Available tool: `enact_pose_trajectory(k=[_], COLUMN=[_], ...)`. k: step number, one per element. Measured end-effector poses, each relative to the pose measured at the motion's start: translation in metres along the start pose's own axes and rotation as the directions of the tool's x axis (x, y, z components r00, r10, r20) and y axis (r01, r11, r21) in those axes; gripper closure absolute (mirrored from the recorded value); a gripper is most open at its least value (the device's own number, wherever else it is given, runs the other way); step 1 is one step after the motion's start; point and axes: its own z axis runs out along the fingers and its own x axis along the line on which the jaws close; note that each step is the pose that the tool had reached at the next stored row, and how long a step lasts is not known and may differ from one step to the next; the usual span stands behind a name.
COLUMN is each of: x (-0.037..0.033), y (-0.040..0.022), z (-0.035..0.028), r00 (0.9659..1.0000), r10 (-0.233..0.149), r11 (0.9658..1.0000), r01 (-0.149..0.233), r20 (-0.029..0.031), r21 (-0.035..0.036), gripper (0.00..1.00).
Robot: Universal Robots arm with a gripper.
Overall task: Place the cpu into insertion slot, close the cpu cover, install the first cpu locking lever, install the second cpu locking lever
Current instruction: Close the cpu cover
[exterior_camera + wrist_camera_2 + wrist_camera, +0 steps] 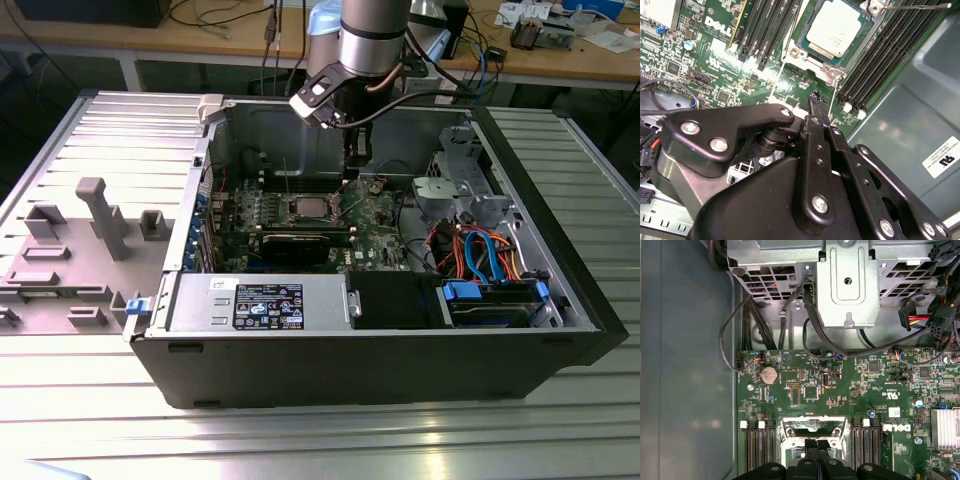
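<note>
1. My gripper (pixel 816 97) is clenched, fingers pressed together with nothing visible between them. It hangs inside the open case (pixel 350 370), low over the board (pixel 840 390).
2. The cpu (pixel 837 29) lies flat in the slot (pixel 816 55), silver top up, just beyond my fingertips.
3. The cover (pixel 812 418) stands raised, not down on the cpu. In the first wrist view its windowed frame rises just beside my gripper's tips.
4. Memory slots (pixel 880 55) run close along both sides of the slot.
5. A thin wire lever (pixel 915 6) sticks out from one corner of the slot, over the memory slots.
6. In the exterior view a long black card (pixel 300 243) lies just in front of the slot, with the power supply (pixel 260 302) nearer the camera.
7. A drive cage (pixel 847 280) with black cables (pixel 806 302) sits past the board's edge. A coin battery (pixel 769 374) lies between the cage and the slot.
8. The case rests on a ribbed metal desk (pixel 320 440), with grey fixtures (pixel 100 215) at the exterior view's left.
</note>
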Motion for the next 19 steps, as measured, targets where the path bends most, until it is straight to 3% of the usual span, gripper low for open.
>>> enact_pose_trajectory(k=[12, 14, 15, 19], x=[0.0, 0.0, 0.0001, 0.0001], y=[0.0004, 0.0018, 0.0061, 0.0083], z=[0.0, 0.0, 0.0001, 0.0001], r00=[1.0, 1.0, 1.0, 1.0], r10=[0.0, 0.0, 0.0, 0.0], r11=[1.0, 1.0, 1.0, 1.0], r01=[0.0, 0.0, 0.0, 0.0], r20=[0.0, 0.0, 0.0, 0.0], r21=[0.0, 0.0, 0.0, 0.0], gripper=[0.89, 0.89, 0.89, 0.89])
